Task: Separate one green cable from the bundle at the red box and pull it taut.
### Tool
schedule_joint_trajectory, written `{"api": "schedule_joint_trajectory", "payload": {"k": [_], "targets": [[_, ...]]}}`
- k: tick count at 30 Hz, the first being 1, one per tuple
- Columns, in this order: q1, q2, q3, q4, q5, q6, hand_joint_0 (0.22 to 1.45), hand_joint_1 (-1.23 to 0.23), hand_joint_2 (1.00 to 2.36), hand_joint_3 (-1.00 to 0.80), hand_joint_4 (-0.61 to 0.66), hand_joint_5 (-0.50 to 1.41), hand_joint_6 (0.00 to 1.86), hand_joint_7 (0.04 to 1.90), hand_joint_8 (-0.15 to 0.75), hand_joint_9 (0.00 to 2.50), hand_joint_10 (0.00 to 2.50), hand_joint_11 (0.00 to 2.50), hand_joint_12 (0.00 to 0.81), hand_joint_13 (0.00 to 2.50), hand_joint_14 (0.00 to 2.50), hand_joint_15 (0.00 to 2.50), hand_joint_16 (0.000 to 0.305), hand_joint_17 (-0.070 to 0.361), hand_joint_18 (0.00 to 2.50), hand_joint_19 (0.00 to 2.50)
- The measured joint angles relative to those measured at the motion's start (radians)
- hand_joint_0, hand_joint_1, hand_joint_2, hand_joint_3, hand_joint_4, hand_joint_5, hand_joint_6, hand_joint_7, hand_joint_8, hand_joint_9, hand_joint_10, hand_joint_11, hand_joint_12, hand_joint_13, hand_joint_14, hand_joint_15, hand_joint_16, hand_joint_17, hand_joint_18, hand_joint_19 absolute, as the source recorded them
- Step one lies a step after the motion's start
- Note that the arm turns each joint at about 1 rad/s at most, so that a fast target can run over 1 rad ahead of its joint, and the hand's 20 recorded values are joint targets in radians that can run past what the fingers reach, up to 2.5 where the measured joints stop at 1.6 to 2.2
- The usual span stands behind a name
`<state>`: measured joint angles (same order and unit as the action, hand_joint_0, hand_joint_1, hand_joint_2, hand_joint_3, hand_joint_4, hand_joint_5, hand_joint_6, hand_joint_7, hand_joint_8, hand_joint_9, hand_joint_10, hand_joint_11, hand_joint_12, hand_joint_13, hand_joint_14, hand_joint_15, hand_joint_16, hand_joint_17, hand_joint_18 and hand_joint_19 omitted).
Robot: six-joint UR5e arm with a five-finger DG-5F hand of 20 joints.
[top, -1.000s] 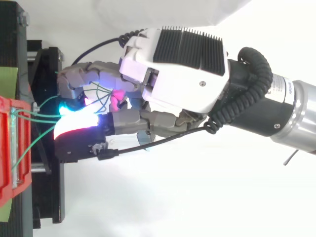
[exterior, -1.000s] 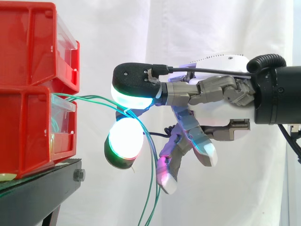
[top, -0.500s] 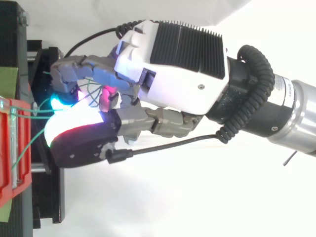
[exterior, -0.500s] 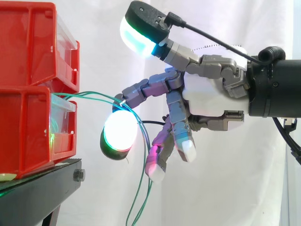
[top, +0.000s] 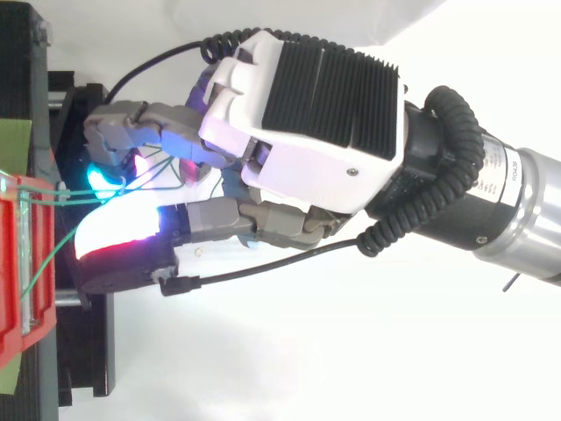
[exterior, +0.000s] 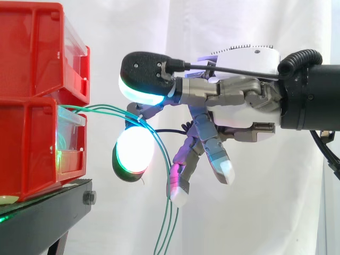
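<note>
With green cables (exterior: 101,110) draped over its lower finger, the hand (exterior: 239,114) is held beside the red box (exterior: 32,143) for separating one.

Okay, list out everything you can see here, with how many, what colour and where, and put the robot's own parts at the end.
red bins: two, red, stacked at the left on the stand
clear front panels: two, see-through, one on each bin's open side facing the hand
green cables: a few thin strands, green, running from the lower bin to the hand, then hanging down
black stand: one, black, under the bins
white curtain: one, white, behind everything
hand: one, grey and white, right of the bins at the cables
arm: one, black wrist, coming in from the right edge of the side view
</note>
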<state>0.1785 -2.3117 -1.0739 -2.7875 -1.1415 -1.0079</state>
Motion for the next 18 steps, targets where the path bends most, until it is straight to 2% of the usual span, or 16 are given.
{"api": "schedule_joint_trajectory", "payload": {"k": [7,9,12,18], "targets": [[0.002,0.000,0.000,0.013,0.000,-0.050,0.69,-0.43,1.00,-0.50,0.03,0.15,0.50,1.29,0.109,2.05,0.01,0.16,0.442,1.32,0.01,0.47,0.045,0.102,0.93,0.60],[0.003,0.000,0.000,0.024,0.001,-0.063,0.71,-0.55,1.00,-0.50,0.04,0.15,0.50,1.28,0.129,2.02,0.01,0.17,0.438,1.31,0.01,0.47,0.046,0.103,0.92,0.59],[0.003,0.000,0.000,0.037,0.001,-0.073,0.72,-0.63,1.00,-0.50,0.05,0.14,0.50,1.27,0.130,2.02,0.01,0.19,0.440,1.31,0.01,0.47,0.046,0.103,0.91,0.60],[0.003,0.000,0.000,0.045,0.001,-0.078,0.75,-0.72,1.01,-0.31,0.06,0.14,0.50,1.26,0.159,1.96,0.01,0.19,0.438,1.28,0.02,0.49,0.044,0.099,0.88,0.61]]}}
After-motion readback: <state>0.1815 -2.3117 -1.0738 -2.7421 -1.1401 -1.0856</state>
